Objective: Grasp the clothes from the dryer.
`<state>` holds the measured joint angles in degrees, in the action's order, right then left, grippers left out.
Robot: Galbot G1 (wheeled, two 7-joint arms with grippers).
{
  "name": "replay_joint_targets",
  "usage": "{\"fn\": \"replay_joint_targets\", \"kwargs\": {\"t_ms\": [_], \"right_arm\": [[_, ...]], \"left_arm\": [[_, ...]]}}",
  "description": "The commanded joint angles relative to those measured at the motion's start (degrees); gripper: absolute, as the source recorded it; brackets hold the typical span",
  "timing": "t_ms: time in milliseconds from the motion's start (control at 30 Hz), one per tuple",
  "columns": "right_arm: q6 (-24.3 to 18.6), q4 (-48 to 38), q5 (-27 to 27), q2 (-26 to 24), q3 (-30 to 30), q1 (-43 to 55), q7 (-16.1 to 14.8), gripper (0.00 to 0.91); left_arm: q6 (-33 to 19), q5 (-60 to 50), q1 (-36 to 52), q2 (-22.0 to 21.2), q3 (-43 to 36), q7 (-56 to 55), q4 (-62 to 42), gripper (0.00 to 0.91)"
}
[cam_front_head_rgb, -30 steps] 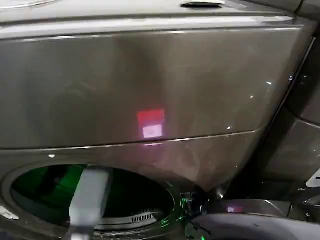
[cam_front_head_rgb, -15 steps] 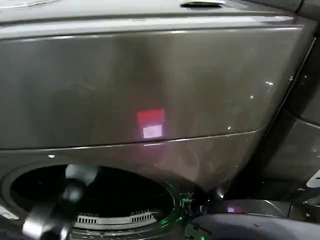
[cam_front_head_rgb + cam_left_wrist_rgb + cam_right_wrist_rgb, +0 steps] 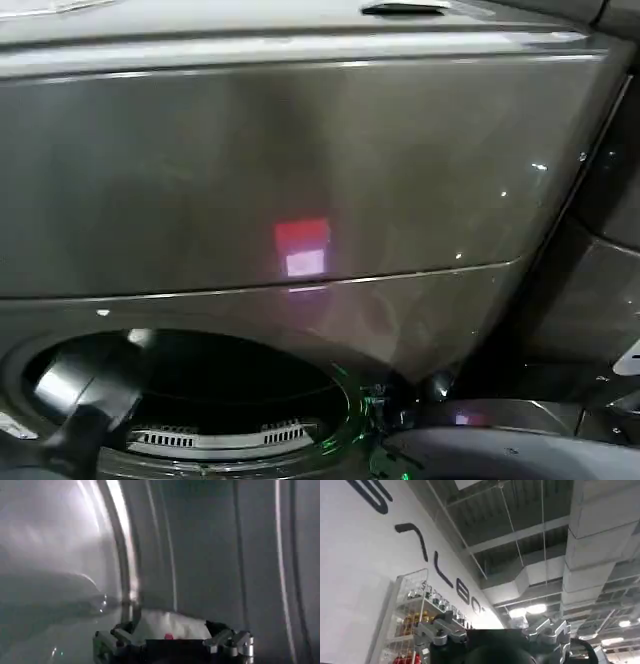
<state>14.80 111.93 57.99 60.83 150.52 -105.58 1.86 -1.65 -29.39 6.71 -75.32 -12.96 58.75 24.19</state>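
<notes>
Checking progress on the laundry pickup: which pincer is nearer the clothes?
Left. The left pincer is inside the dryer drum, right at the clothes. The right pincer points up toward the ceiling, away from them.

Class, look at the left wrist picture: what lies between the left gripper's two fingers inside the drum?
In the left wrist view, the bundle of whitish-grey clothes with a small red patch sits between the fingers of the left gripper. Nothing else lies there.
</notes>
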Motion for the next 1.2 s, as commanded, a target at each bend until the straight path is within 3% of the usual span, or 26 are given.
{"fn": "replay_joint_targets", "kwargs": {"t_ms": [33,233,700,733,800,833,967,1200], "right_arm": [[0.0,-0.1,-0.1,0.0,-0.2,0.2,0.0,0.907],[-0.1,0.2,-0.4,0.2,-1.0,0.9,0.0,0.907],[-0.4,0.3,-1.5,0.5,-1.6,1.4,-0.2,0.907],[-0.4,0.3,-1.5,0.6,-1.7,1.5,-0.2,0.907],[-0.4,0.4,-1.7,0.7,-2.0,1.7,-0.2,0.907],[-0.5,0.4,-1.7,0.8,-2.1,1.8,-0.2,0.907],[-0.5,0.4,-1.7,0.8,-2.1,1.7,-0.2,0.907],[-0.5,0.3,-1.7,0.8,-2.1,1.7,-0.1,0.907]], "left_arm": [[-1.4,-14.7,6.0,-1.7,-5.0,5.3,-6.9,0.907],[-1.3,-21.6,6.2,-2.4,-3.6,3.4,-11.6,0.907],[-0.1,-15.9,2.9,-4.2,-2.7,-2.1,-13.8,0.907],[-0.2,-15.9,3.0,-4.3,-2.7,-1.7,-13.9,0.535],[-0.4,-16.1,3.4,-4.5,-2.8,-1.2,-14.1,0.193],[-0.6,-16.1,3.5,-4.6,-2.9,-1.2,-14.2,0.114],[-1.0,-16.0,3.6,-4.7,-2.9,-1.0,-14.3,0.0],[-1.1,-14.0,3.3,-4.6,-2.4,-2.3,-14.0,0.0]]}}
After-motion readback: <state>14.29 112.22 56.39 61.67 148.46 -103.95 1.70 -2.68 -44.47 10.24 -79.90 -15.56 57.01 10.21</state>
